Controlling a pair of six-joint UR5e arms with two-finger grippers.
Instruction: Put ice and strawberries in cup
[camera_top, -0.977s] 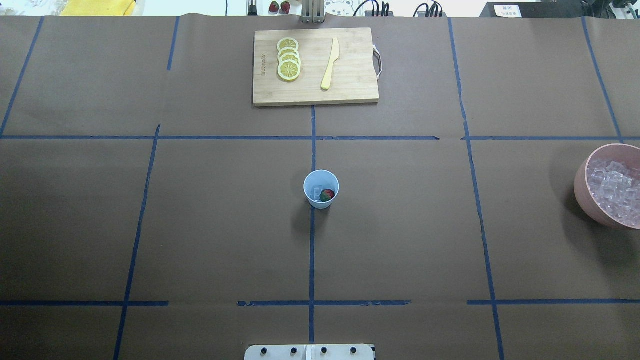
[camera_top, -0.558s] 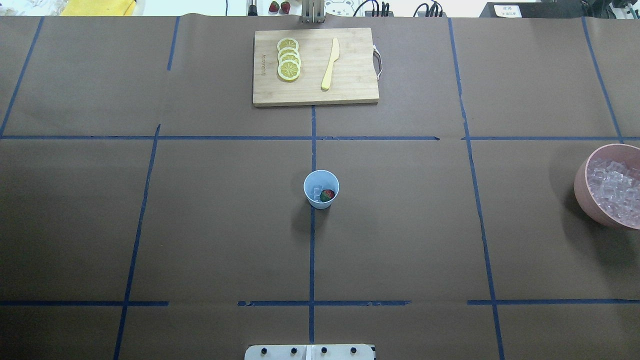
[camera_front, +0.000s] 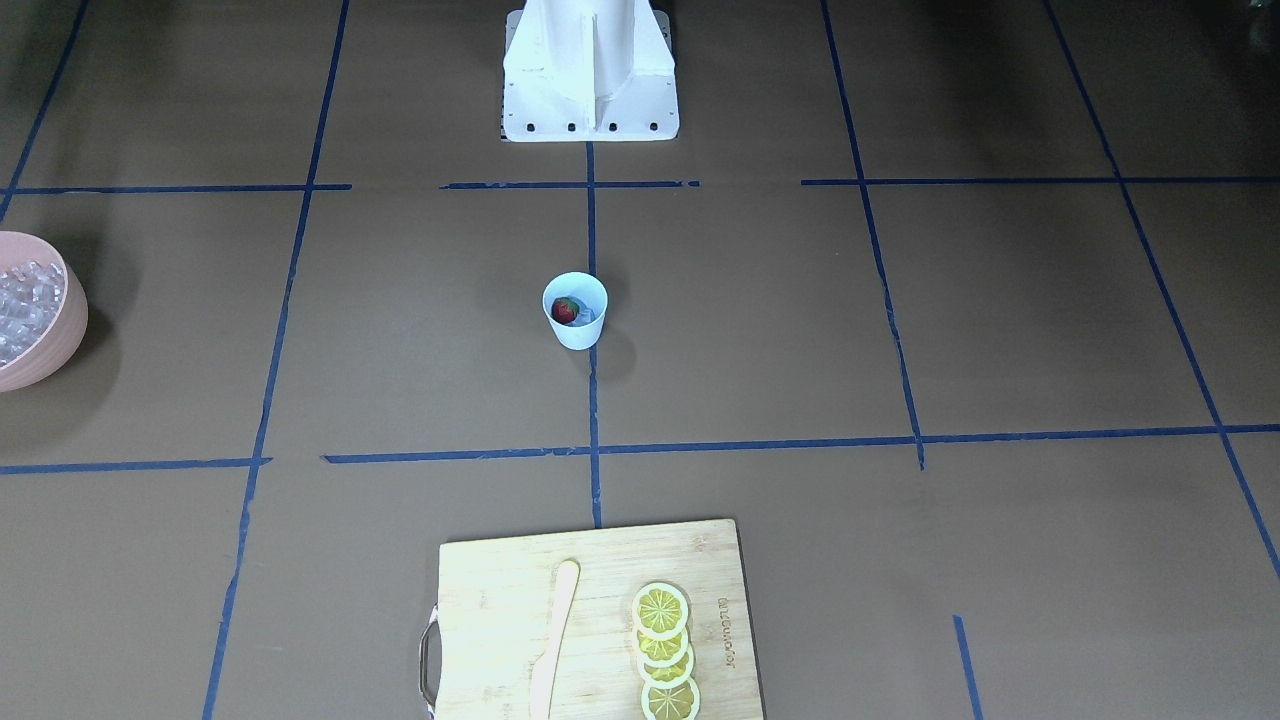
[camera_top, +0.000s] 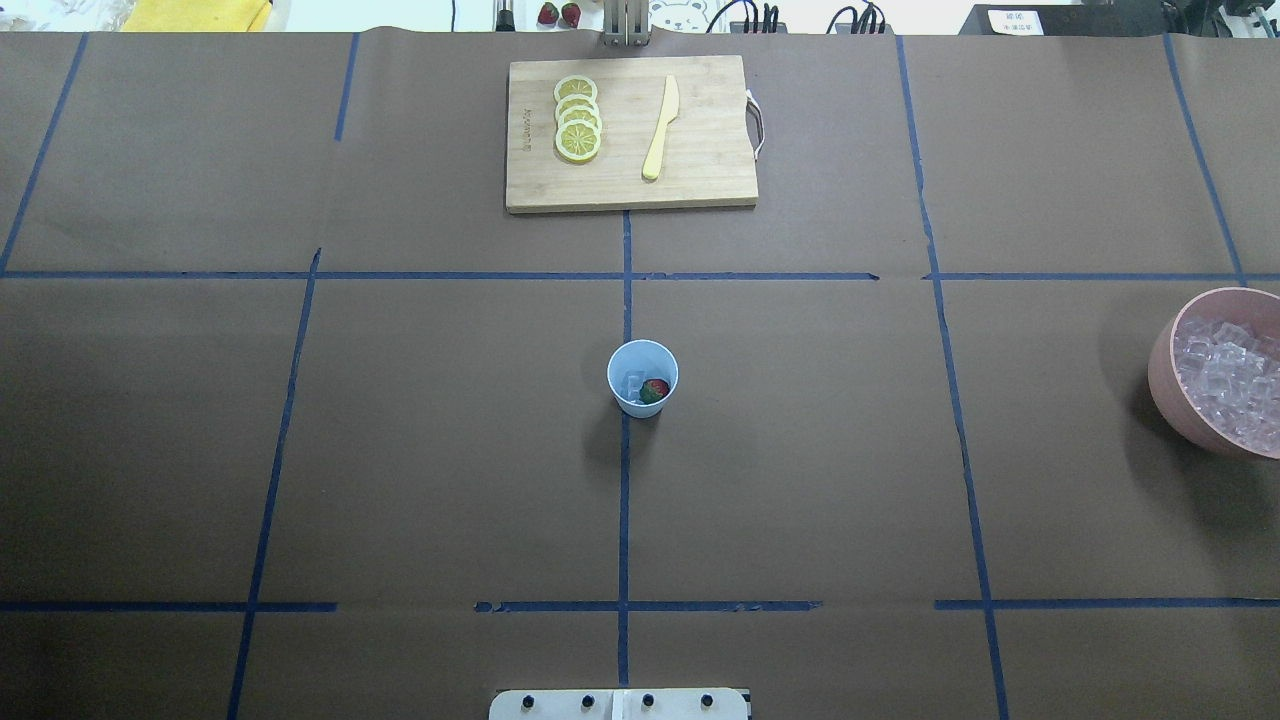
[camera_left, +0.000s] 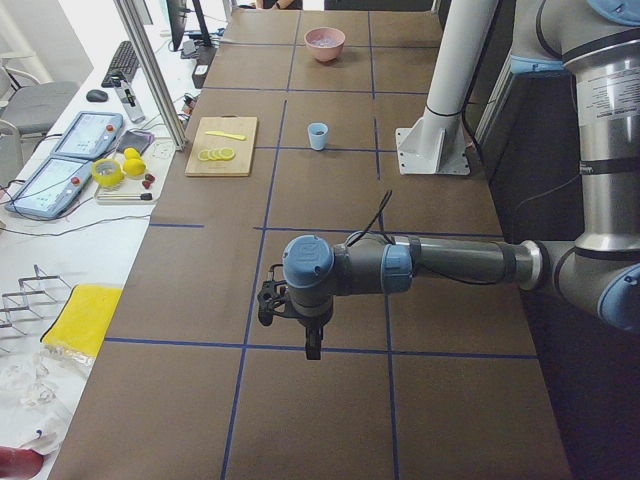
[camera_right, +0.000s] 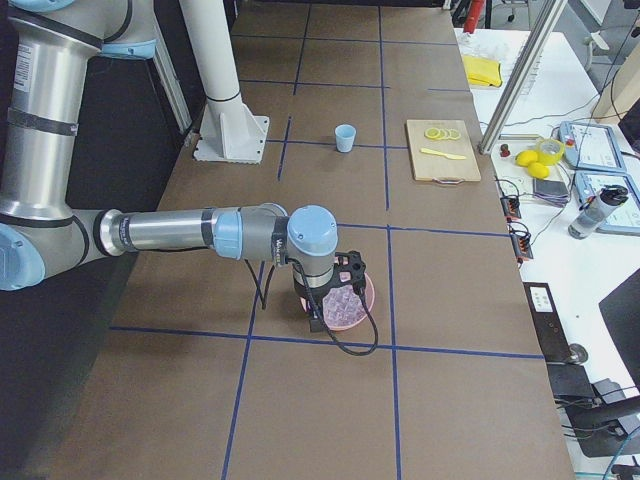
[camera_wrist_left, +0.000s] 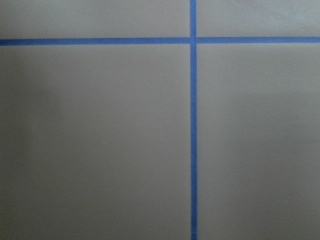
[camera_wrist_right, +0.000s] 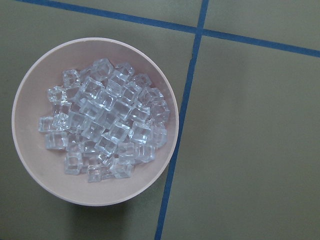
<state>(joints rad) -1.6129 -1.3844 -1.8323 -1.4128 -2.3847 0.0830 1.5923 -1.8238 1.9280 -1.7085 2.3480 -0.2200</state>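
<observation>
Blue cup (camera_top: 642, 378) loaded with ice (camera_top: 632, 382) and strawberry (camera_top: 655, 390), looks about done; left gripper (camera_left: 290, 315) and right gripper (camera_right: 335, 290) well clear, both wide open.

— What is getting cut off?

— The pink bowl (camera_top: 1163, 375) is running off the right edge of the overhead view, and the cutting board (camera_front: 480, 590) is running off the bottom edge of the front view.

— And your jaws?

— My left gripper (camera_left: 312, 350) and right gripper (camera_right: 318, 322) are both wide open. The right one is covering part of the bowl. The ice (camera_top: 633, 382) in the cup (camera_top: 640, 405) is looking too small to count.
</observation>
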